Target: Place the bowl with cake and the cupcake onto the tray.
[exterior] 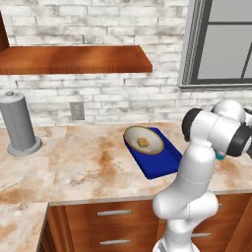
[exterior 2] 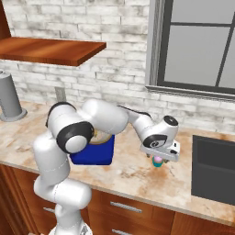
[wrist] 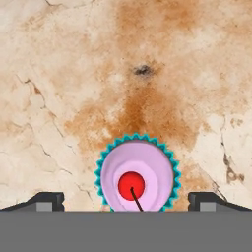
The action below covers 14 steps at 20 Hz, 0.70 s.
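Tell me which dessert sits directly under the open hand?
The cupcake, pink-frosted in a teal wrapper on bare counter; the cake sits in its bowl on the tray.

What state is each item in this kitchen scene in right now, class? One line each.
Shallow tan bowl with yellow cake cube: upright, resting on the tray.
Flat dark blue rectangular tray: on the counter, holding the bowl.
Teal-wrapped pink-frosted cupcake: upright on the counter, off the tray, between the open fingers.
Hand: open, above the cupcake.

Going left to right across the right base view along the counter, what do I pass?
Grey canister → tray → gripper, open over the cupcake → dark sink.
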Available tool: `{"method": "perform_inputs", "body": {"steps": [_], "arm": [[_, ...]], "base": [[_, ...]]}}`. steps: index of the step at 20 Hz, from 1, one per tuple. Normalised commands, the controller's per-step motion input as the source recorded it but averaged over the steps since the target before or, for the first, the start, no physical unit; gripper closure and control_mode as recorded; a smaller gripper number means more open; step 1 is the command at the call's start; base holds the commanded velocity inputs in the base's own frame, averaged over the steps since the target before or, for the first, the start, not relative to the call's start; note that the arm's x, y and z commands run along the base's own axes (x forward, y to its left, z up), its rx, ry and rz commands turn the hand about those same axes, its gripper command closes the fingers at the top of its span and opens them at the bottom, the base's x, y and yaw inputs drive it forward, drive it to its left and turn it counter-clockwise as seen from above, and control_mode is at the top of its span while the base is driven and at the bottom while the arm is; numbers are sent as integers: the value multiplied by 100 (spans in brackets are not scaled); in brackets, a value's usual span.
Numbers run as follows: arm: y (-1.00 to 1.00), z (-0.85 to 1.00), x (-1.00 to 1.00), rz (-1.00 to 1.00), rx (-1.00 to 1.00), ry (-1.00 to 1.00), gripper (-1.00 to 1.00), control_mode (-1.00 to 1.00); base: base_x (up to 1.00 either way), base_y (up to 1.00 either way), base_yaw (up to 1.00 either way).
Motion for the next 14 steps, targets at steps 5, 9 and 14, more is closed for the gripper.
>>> {"method": "perform_inputs", "body": {"steps": [5,9,14], "arm": [[0,-17,8,0,0,0,-100,-100],[0,-19,4,0,0,0,-100,-100],[0,-11,0,0,0,0,-100,-100]], "base": [[0,0,0],[0,0,0],[0,0,0]]}}
